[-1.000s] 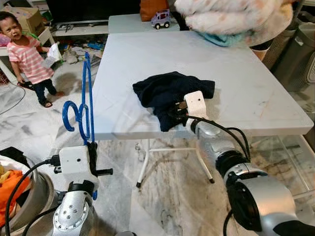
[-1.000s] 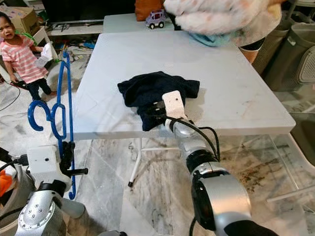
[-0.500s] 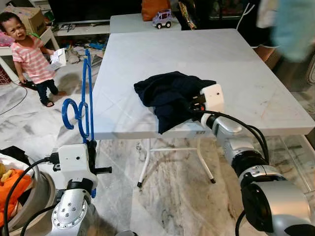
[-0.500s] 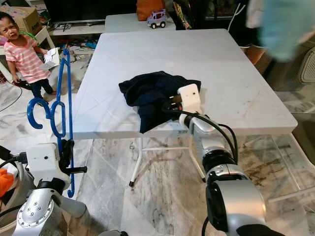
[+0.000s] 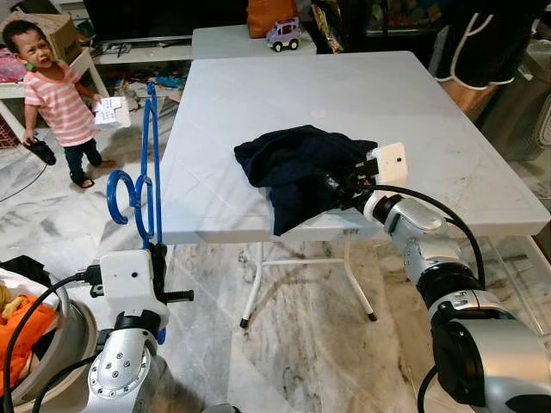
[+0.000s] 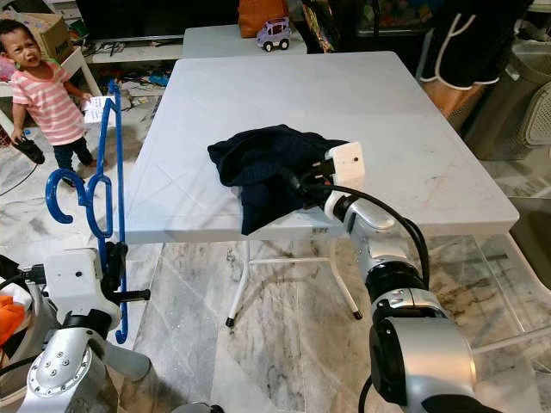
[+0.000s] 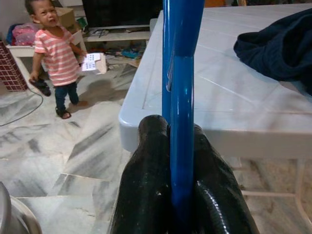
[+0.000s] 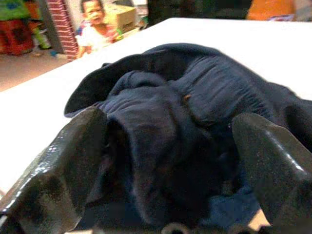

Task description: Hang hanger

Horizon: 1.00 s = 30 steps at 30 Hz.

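Clamped tight in the left gripper [image 7: 181,195], the blue hanger [image 5: 146,185] stands upright beside the white table's [image 5: 482,189] left edge, its shaft pinched between the two black fingers [image 7: 146,180] and its hook curling out toward the floor side. Across the table, the right gripper [image 8: 168,161] sits at the near edge with its fingers spread wide around a bunched fold of the dark navy garment [image 5: 297,163], which lies crumpled on the tabletop and droops partly over the front edge. By my reading the task is at an early stage: the hanger is in hand, but the garment is not yet lifted or threaded onto it, and nothing is hung anywhere. What remains seems to be closing on the cloth, raising it, fitting it to the hanger and carrying both to a rail. Compared with a second ago, the right gripper has risen a little and turned toward the garment, and the bundle of pale laundry that loomed over the far corner has gone. A child in a striped shirt [image 5: 60,103] stands well off to the left, near a small white table and a cardboard box.
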Tool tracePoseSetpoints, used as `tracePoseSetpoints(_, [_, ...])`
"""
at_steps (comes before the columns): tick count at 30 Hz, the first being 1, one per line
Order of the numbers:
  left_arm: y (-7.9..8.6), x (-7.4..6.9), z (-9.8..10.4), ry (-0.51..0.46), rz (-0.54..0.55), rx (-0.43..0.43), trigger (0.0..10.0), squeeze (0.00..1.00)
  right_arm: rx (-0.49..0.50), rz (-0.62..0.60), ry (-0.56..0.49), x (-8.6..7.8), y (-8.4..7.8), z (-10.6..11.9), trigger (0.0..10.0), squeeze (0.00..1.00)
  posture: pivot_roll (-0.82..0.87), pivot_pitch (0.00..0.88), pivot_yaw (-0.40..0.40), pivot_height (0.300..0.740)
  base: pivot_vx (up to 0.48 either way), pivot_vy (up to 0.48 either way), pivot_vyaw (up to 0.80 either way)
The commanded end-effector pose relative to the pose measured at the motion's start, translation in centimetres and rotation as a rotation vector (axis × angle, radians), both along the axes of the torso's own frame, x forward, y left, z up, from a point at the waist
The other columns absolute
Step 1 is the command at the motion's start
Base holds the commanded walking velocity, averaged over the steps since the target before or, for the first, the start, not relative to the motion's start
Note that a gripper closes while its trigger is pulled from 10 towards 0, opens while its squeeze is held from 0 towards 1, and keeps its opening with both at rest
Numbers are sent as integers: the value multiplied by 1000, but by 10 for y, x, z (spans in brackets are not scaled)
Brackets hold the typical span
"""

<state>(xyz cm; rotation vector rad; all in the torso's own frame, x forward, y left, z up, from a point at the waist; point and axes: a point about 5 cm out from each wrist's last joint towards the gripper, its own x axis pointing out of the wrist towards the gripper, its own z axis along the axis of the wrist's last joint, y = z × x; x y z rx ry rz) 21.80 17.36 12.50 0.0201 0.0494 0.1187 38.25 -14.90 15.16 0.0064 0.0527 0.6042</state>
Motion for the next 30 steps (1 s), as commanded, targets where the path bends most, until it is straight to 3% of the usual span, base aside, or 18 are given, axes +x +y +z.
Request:
tracePoseSetpoints(1, [2, -1, -1, 8, 5, 13, 10000, 0, -30, 109, 20, -5, 2, -2, 10000, 1000, 141, 39, 40, 740, 0, 0, 0])
tracePoseSetpoints(7, [2, -1, -1, 9, 2, 15, 10000, 0, -32, 195, 37, -10, 3, -4, 10000, 1000, 142, 40, 45, 740, 0, 0, 0])
tracePoseSetpoints(12, [3, -1, -1, 10, 0, 17, 10000, 0, 45, 249, 47, -11, 7, 2, 10000, 1000, 140, 43, 49, 740, 0, 0, 0])
tracePoseSetpoints(19, [1, -2, -1, 12, -9, 17, 10000, 0, 26, 363, 76, -21, 13, -4, 10000, 1000, 136, 51, 53, 740, 0, 0, 0])
tracePoseSetpoints(30, [-1, 0, 0, 13, -25, 29, 10000, 0, -42, 512, 133, -36, 53, -16, 10000, 1000, 131, 62, 52, 740, 0, 0, 0])
